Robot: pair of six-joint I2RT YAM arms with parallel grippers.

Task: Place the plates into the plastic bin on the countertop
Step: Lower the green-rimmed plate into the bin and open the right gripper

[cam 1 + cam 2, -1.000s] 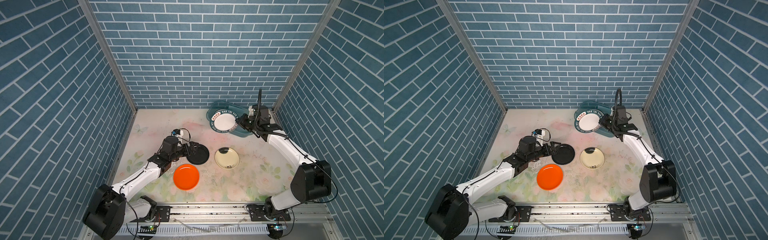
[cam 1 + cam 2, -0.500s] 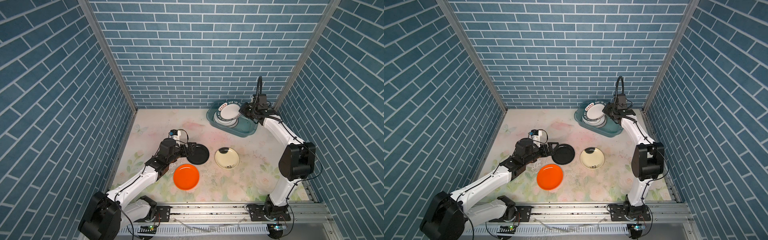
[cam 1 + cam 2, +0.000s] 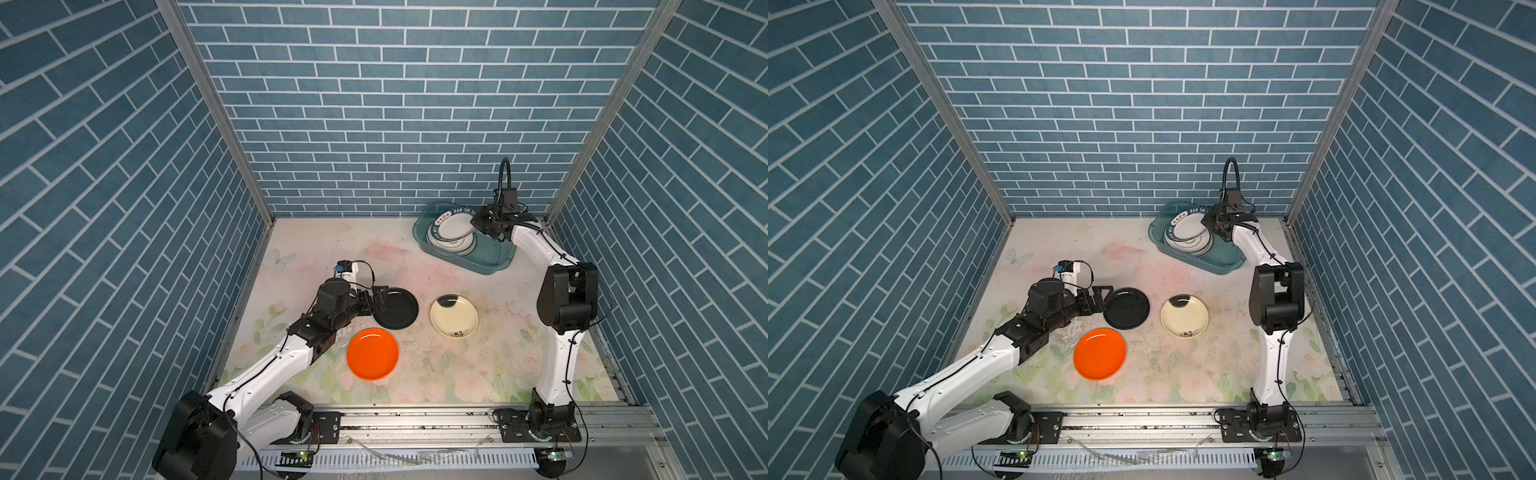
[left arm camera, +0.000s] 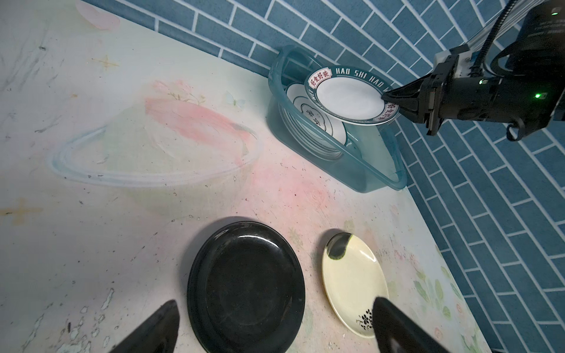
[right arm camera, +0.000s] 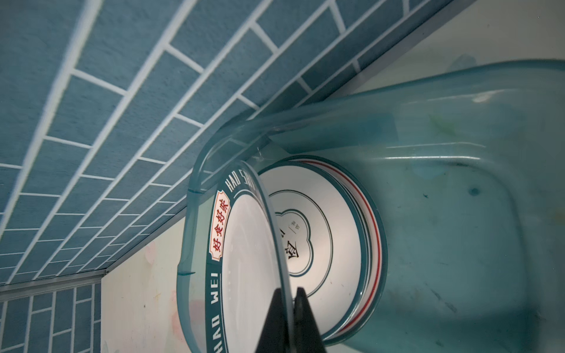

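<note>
Over stacked white plates (image 5: 321, 244) inside the plastic bin (image 4: 336, 166), the right gripper (image 4: 386, 99) pinches the HAO SHI plate (image 4: 348, 99) by its rim. Well apart from the bin lie orange plate (image 3: 372, 353), cream plate (image 3: 454, 316) and black plate (image 3: 397, 307), left gripper (image 3: 1102, 299) gaping beside the last

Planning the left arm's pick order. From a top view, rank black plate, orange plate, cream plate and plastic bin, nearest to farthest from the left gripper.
1. black plate: at the fingertips of the open left gripper.
2. orange plate: close by, on the near side.
3. cream plate: beyond the black plate, to the right.
4. plastic bin: far back right corner.
</note>
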